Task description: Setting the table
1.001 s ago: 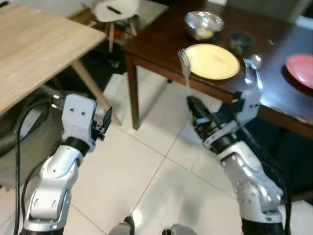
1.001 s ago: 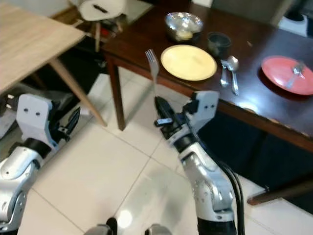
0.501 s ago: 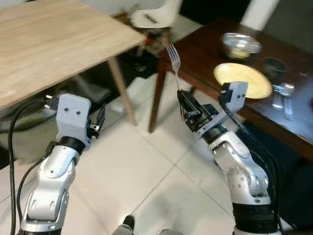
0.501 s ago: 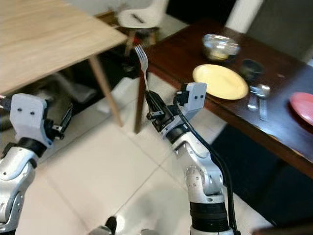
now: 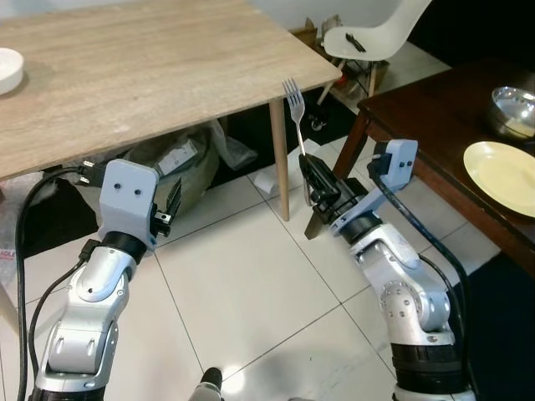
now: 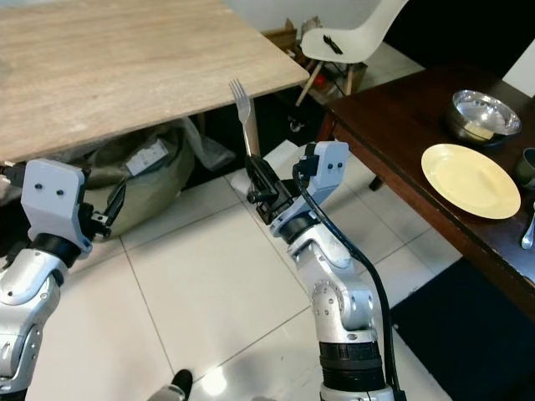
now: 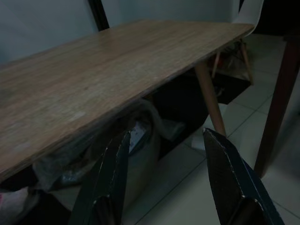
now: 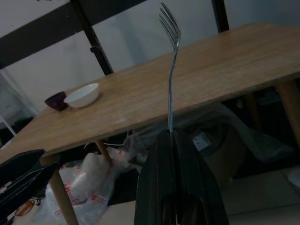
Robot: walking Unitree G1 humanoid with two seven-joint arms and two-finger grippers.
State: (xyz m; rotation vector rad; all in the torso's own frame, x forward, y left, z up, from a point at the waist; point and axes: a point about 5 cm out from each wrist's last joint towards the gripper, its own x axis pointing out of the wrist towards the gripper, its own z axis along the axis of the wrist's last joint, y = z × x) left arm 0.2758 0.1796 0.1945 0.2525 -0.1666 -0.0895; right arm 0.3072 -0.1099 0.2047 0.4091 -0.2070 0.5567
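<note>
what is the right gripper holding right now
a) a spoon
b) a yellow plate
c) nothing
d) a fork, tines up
d, the right gripper is shut on the handle of a fork that stands upright with its tines on top, near the corner of the light wooden table.

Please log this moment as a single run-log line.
right gripper: shut on fork, tines up | left gripper: open, idle | ahead: light wooden table | fork not yet placed
</note>
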